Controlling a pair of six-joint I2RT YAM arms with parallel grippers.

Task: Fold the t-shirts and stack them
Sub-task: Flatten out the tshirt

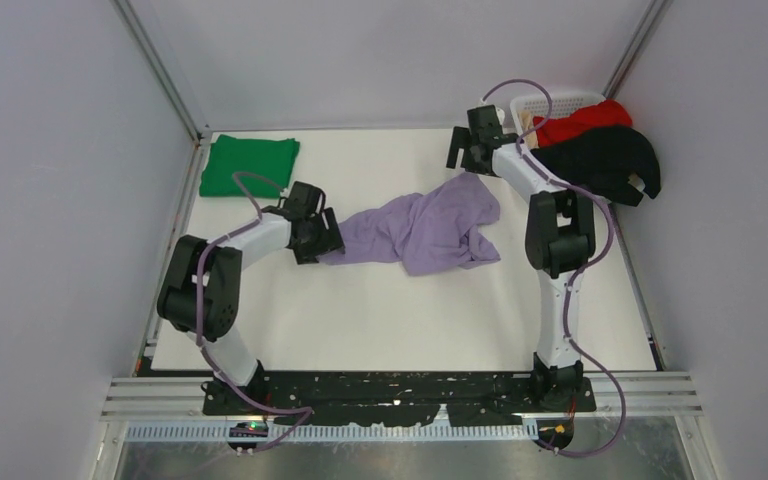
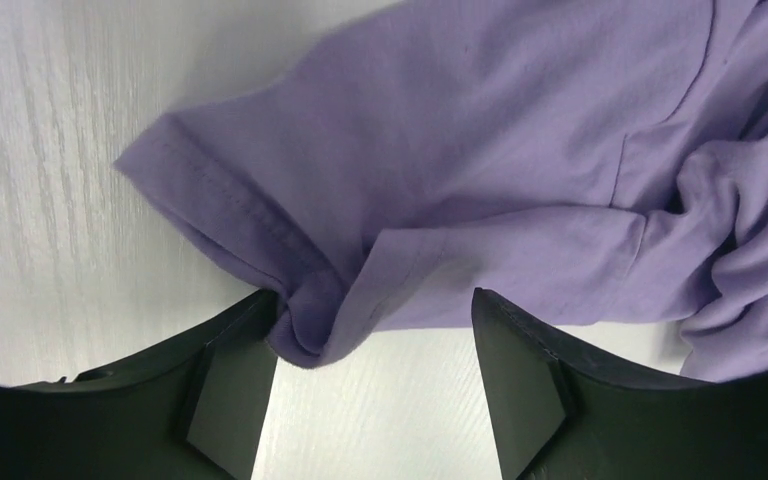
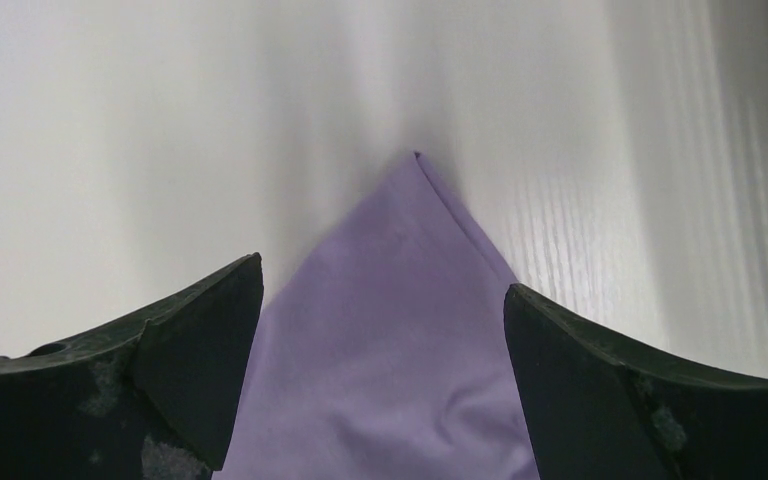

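Purple shirt (image 1: 425,228): crumpled, mid-worktop (image 1: 390,310), between both arms.
Left gripper (image 2: 375,300): jaws apart, astride its sleeve hem.
Right gripper (image 3: 382,275): jaws wide apart, astride its far corner.

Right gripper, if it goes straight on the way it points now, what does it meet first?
Most likely the lavender t-shirt, whose pointed corner lies between the right gripper's open fingers; beyond is white table, depth unclear.
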